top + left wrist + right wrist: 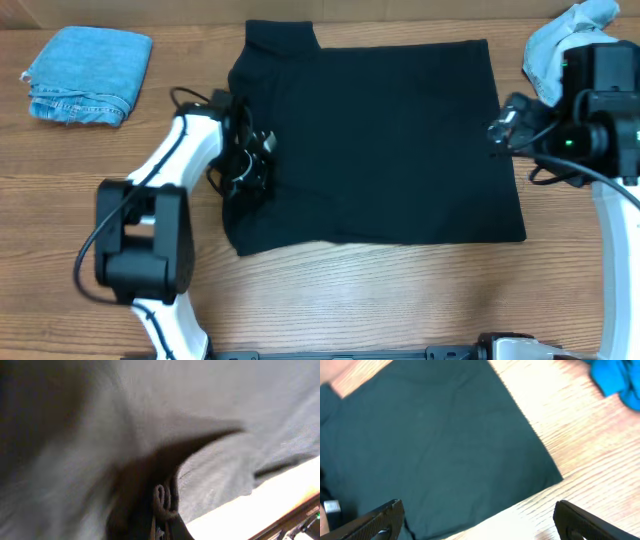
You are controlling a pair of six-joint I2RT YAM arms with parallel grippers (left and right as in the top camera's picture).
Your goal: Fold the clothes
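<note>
Black T-shirt (390, 140) lies spread flat on the wooden table (400, 300). We see a fold of its left edge pinched between the closed jaws of the left gripper (258, 158). The right gripper (500, 128) hangs with jaws spread wide and holding nothing, the shirt's right-hand corner beneath them. A piece of folded denim (90, 75) lies well outboard of the left jaws. A royal-blue garment (620, 380) lies beyond the right jaws.

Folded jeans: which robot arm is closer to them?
Left. The left tool grips the shirt on the side facing the jeans; the right tool is at its far edge.
</note>
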